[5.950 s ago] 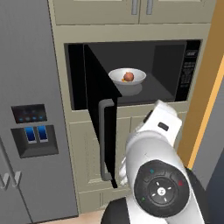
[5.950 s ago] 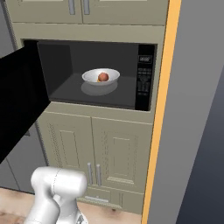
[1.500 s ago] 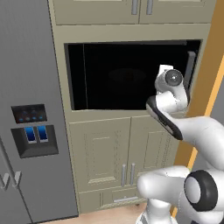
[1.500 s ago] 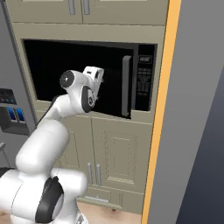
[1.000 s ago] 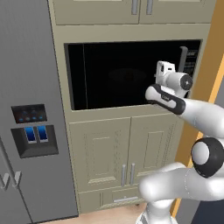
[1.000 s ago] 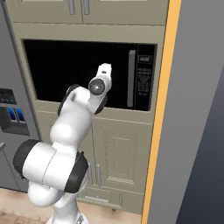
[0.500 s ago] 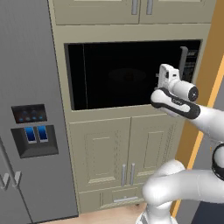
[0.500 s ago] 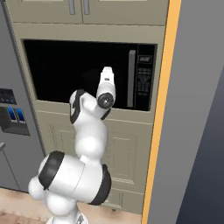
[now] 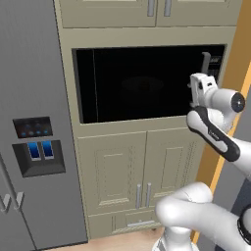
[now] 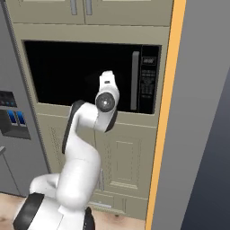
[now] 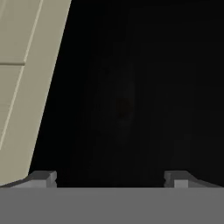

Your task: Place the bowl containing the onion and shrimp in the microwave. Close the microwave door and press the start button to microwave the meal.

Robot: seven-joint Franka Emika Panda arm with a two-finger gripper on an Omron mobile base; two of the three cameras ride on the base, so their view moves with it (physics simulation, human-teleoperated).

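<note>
Door swung shut since the earlier frames; microwave [image 9: 147,81] now closed, bowl faintly visible through the microwave door [image 10: 85,74]. Arm shifted right toward the door handle [image 10: 134,81] and keypad strip [image 10: 148,83]. Claw [image 11: 109,177] spread, empty. Step in hand: start button; next, likely align a fingertip on it.

The microwave door [image 9: 147,83] is a black, glossy, glass-like panel, smooth and faintly reflective, with a matt grey bar handle [image 10: 134,81] that looks like brushed metal or plastic. The keypad strip [image 10: 148,83] is flat matt black. The cabinet doors [image 9: 142,171] are beige, painted-looking and smooth, with small satin metal pulls [image 9: 143,194]. The fridge [image 9: 29,122] has a plain matt grey skin. The side panel [image 10: 164,117] has a flat orange finish.
</note>
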